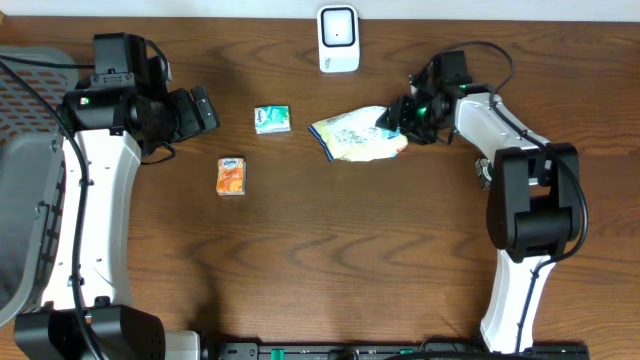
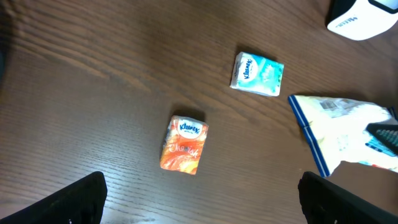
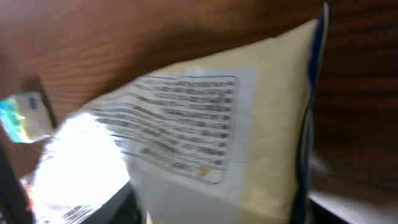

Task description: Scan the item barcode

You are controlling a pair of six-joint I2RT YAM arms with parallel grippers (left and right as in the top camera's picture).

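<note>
Right gripper half open, closing on snack bag edge; left gripper spread wide, orange Kleenex pack ahead of its empty jaws

Pale yellow blue-edged bag, orange tissue pack, teal tissue pack, white scanner

The item is a pale yellow snack bag with a blue sealed edge. It is crumpled and set slantwise on the dark wooden worktop, right of centre in the upper half of the overhead frame. Whether it rests fully flat cannot be told. A white label of fine print shows tilted on its face. The white scanner, rounded with a dark window, stands at top centre, near the bag but apart from it.
</note>
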